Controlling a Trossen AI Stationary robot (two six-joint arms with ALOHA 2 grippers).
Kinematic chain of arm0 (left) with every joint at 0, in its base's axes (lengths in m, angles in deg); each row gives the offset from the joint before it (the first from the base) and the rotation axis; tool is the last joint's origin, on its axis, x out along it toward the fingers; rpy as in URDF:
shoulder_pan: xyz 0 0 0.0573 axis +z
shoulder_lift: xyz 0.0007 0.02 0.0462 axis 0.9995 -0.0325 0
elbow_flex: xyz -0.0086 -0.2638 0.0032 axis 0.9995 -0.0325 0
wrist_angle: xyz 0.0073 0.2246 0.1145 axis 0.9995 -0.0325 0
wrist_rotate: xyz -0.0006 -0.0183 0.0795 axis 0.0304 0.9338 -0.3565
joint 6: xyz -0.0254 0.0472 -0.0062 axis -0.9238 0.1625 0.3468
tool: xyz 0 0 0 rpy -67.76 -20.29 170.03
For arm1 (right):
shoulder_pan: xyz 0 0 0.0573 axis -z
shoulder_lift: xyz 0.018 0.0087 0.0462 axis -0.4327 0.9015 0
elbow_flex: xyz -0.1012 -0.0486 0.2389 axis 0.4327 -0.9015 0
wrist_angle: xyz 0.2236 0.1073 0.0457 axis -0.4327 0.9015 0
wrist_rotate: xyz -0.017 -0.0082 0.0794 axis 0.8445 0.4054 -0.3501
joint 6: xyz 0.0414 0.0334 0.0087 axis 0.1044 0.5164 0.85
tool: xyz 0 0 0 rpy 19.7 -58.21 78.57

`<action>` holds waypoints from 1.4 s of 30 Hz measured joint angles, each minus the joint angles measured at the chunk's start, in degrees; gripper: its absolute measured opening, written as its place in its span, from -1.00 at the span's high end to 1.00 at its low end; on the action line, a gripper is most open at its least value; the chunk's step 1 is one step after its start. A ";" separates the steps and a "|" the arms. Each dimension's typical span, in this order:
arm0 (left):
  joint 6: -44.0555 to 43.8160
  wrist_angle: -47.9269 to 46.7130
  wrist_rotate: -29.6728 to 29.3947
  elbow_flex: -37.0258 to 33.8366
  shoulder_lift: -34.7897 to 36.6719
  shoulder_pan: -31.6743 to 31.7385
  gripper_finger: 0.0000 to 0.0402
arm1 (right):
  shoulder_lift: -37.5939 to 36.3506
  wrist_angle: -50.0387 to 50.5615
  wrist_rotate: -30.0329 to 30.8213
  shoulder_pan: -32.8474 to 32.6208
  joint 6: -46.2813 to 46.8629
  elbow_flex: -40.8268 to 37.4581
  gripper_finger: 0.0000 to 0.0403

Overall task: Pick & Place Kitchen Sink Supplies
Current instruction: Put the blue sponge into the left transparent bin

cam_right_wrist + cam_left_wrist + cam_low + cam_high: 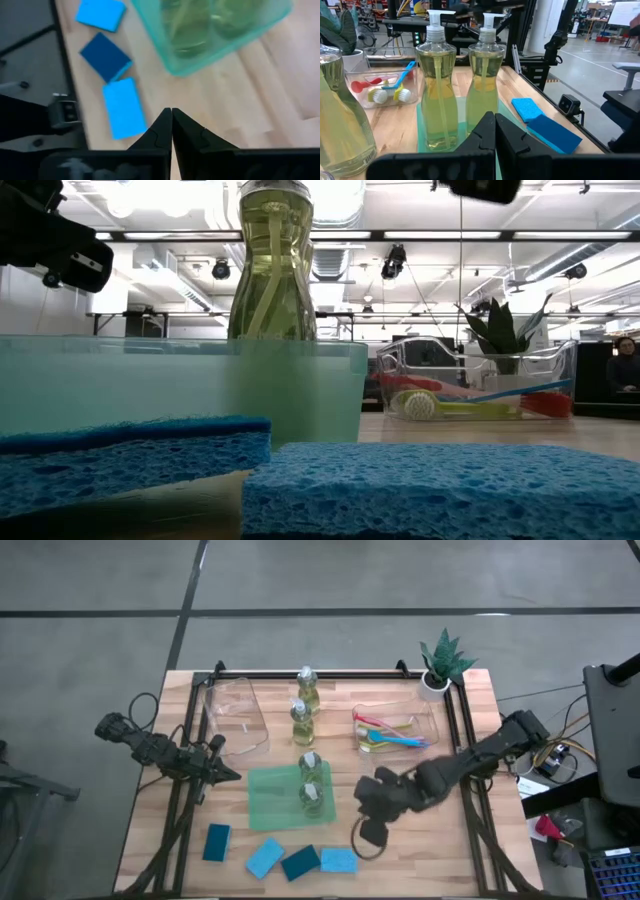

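Note:
Two clear bottles of yellowish liquid (310, 762) (310, 796) stand upright in a green tray (268, 802). Two more bottles (306, 686) (300, 721) stand on the wood behind it. Four blue sponges (217, 842) (264, 858) (300, 863) (338, 860) lie flat along the table's near edge. Red, yellow and blue brushes (385, 734) lie in a clear bin. My left gripper (232, 775) is shut, left of the tray, pointing at the tray's bottles (436, 85). My right gripper (364, 830) is shut, hovering above the wood right of the tray, near one sponge (123, 107).
An empty clear bin (240, 715) sits at the far left, and the brush bin (430, 720) at the far right. A small potted plant (443, 662) stands at the far right corner. Bare wood lies between the tray and the table's right rail (478, 810).

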 joint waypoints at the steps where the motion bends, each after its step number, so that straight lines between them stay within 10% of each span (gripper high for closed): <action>1: 0.01 -0.01 -0.01 0.00 0.00 0.01 1.00 | 0.02 -0.60 0.57 -0.97 1.09 0.02 0.96; 22: 4.23 0.37 -0.47 0.00 -0.01 0.00 1.00 | -0.86 0.03 5.01 -5.01 11.30 -1.10 0.96; 42: -20.26 29.39 -16.36 0.00 -0.17 0.09 1.00 | -0.86 1.07 4.95 -4.89 12.70 -2.23 0.96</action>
